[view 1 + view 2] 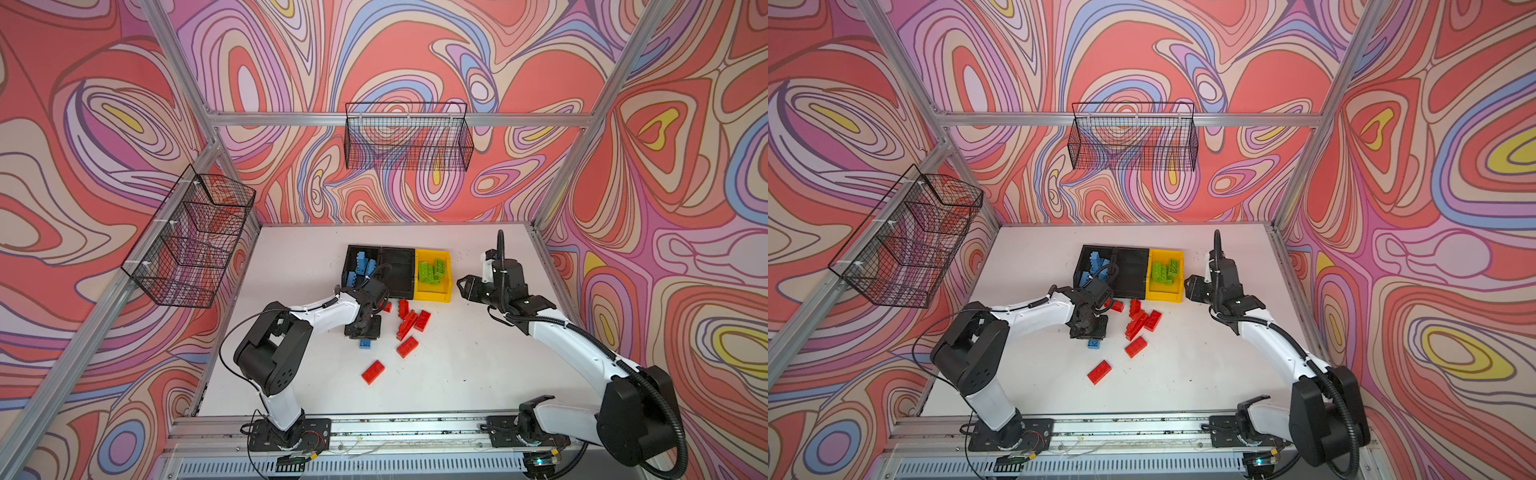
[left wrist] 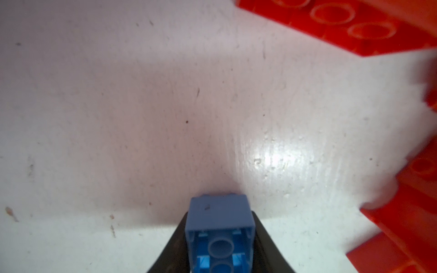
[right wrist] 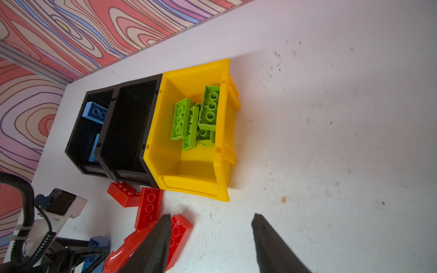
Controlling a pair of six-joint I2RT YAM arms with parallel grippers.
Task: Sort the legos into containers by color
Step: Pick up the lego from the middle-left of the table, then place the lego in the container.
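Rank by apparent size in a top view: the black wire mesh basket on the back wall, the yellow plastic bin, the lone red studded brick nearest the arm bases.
Largest to smallest:
black wire mesh basket
yellow plastic bin
lone red studded brick
The gaps are plain.

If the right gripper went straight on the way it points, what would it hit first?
Probably the yellow bin, at its outer wall; the right gripper, jaws open, points at it across bare table. Height is unclear.

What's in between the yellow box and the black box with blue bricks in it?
A second black box, and it looks empty inside, as the right wrist view shows.
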